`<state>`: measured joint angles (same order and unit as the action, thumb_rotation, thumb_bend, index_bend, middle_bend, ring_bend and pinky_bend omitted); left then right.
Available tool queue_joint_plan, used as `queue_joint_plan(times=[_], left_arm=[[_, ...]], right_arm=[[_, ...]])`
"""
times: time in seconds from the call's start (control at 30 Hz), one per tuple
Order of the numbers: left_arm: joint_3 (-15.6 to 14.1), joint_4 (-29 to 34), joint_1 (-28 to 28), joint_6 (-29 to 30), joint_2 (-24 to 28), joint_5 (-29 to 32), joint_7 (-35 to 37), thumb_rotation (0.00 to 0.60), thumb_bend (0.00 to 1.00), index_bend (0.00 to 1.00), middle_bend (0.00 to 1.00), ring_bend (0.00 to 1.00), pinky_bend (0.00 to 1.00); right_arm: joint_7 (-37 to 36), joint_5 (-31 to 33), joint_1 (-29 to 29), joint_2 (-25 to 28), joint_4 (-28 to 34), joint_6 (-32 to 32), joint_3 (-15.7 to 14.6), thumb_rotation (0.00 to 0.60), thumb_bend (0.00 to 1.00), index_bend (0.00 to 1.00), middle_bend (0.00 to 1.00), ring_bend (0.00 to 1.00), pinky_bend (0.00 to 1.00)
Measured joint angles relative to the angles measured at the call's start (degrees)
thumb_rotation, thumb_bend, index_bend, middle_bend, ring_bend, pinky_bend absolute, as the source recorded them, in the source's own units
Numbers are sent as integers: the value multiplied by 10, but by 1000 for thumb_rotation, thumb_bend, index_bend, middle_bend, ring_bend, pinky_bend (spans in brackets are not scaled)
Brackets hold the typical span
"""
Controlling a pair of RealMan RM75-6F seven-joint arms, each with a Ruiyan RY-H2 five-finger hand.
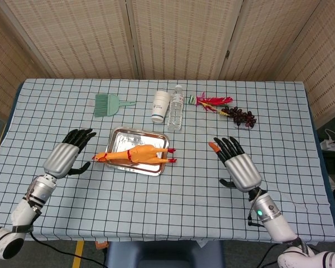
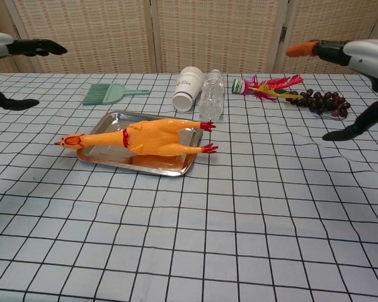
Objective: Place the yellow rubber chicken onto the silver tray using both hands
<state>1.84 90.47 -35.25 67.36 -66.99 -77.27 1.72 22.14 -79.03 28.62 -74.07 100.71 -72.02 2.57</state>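
Observation:
The yellow rubber chicken (image 1: 135,154) (image 2: 145,137) lies lengthwise on the silver tray (image 1: 128,135) (image 2: 110,118), its head sticking out past the left rim and its red feet over the right rim. My left hand (image 1: 67,153) (image 2: 16,49) is raised to the left of the tray, fingers spread, holding nothing. My right hand (image 1: 238,166) (image 2: 356,56) hovers well right of the tray, also spread and holding nothing. Neither hand touches the chicken.
Behind the tray stand a white paper cup (image 1: 161,106) and a clear water bottle (image 1: 176,107). A green brush (image 1: 108,104) lies at the back left. A red feathered toy (image 1: 212,102) and dark grapes (image 1: 243,116) lie at the back right.

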Motion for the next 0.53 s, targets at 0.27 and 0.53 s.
queue_joint_plan(times=[0.27, 0.53], left_arm=[[-24, -148, 110, 113, -71, -8, -12, 600, 376, 0, 0, 0, 0], [-27, -175, 154, 147, -89, -32, -25, 600, 384, 0, 0, 0, 0]], right_arm=[[71, 7, -109, -28, -55, -146, -41, 600, 52, 0, 0, 0, 0], [-31, -3, -178, -43, -142, -189, -42, 600, 53, 0, 0, 0, 0]])
